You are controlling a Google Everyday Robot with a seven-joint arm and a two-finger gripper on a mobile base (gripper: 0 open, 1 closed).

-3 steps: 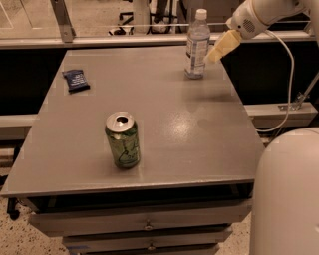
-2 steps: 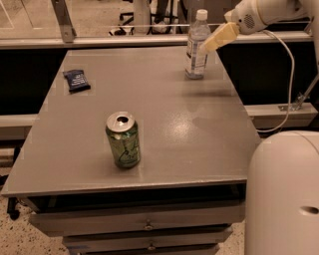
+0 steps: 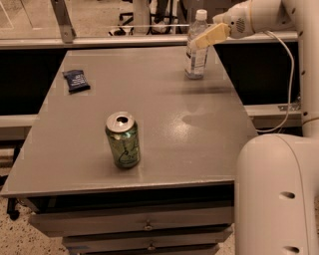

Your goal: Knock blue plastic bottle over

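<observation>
The tool (image 3: pixel 197 43), grip state impossible to tell, reaches the upright bottle's (image 3: pixel 195 63) shoulder on the counter (image 3: pixel 149 99); the toppling push likely comes next.

Upright blue plastic bottle (image 3: pixel 196 62) at far edge; tool (image 3: pixel 199 41) by shoulder

The arm (image 3: pixel 266 14) is reaching in from the upper right, its gripper (image 3: pixel 200 41) hanging over the far right corner of the table (image 3: pixel 164 94), pointing down and left. The robot's body (image 3: pixel 276 194) is standing by the near right corner.
</observation>
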